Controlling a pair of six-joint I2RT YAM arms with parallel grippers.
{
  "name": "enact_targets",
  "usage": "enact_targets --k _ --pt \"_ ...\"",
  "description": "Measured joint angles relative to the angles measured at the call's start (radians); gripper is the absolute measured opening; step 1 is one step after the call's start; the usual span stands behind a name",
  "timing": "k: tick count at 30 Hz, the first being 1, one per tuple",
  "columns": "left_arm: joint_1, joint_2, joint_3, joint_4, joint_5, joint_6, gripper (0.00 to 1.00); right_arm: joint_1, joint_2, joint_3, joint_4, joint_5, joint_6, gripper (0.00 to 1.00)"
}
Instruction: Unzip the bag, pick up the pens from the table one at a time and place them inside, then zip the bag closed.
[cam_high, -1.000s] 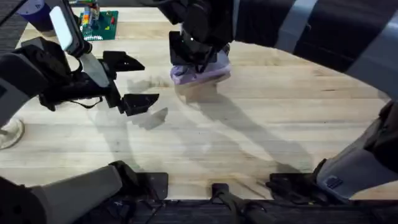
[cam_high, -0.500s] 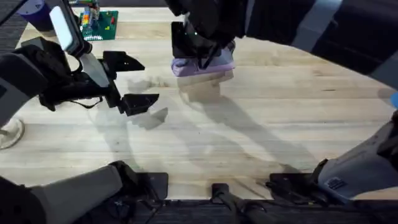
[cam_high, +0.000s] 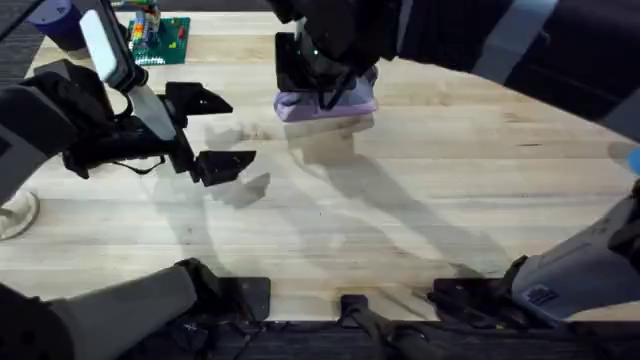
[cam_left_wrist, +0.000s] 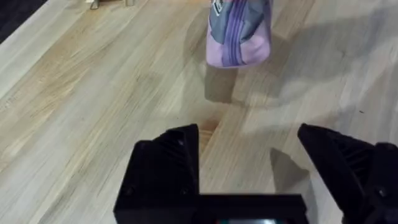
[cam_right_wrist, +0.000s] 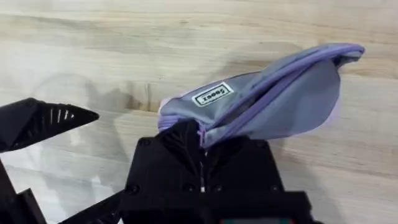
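**Holding the pouch up off the table**

Gripping the lavender pencil pouch (cam_high: 325, 103) near its zipper end, the right gripper (cam_high: 322, 82) has its black fingers closed tight on the fabric. The pouch hangs in the air above the wooden table (cam_high: 420, 200), at the far middle, with its shadow on the wood just under it. I think it is held by this end so the zipper can be pulled along.

The left gripper (cam_high: 212, 130) waits to one side, apart from the pouch. Its two fingers are spread wide and hold nothing. It looks ready to help, maybe by grabbing the other end.

From above, the right arm hides most of the pouch. The right wrist view shows more: the darker purple zipper line (cam_right_wrist: 273, 93) running along the pouch (cam_right_wrist: 280, 102), and a small white label (cam_right_wrist: 213, 94) on the side. The left wrist view shows the pouch (cam_left_wrist: 238, 34) end-on, hanging clear of the wood, with the open fingers (cam_left_wrist: 168, 162) of the left gripper in front. I cannot tell if the zipper is open yet.

A green board (cam_high: 158, 38) with toy bricks sits at the far left corner.
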Motion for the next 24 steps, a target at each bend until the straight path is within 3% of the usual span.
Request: enact_targets --k 8,16,19,21,24 --pt "0.000 0.000 0.000 0.000 0.000 0.000 0.993 0.000 0.000 0.000 -0.024 0.000 0.000 0.096" --pt "0.000 0.000 0.000 0.000 0.001 0.000 0.994 0.000 -0.044 0.003 -0.024 0.053 -0.010 0.592" --pt "0.000 0.000 0.000 0.000 0.002 0.000 0.995 0.000 -0.059 0.008 -0.024 0.064 -0.013 0.938" --pt "0.000 0.000 0.000 0.000 0.002 0.000 0.994 0.000 -0.060 0.008 -0.024 0.068 -0.019 0.992" --pt "0.000 0.000 0.000 0.000 0.002 0.000 0.993 0.000 -0.059 0.008 -0.026 0.068 -0.019 0.996"
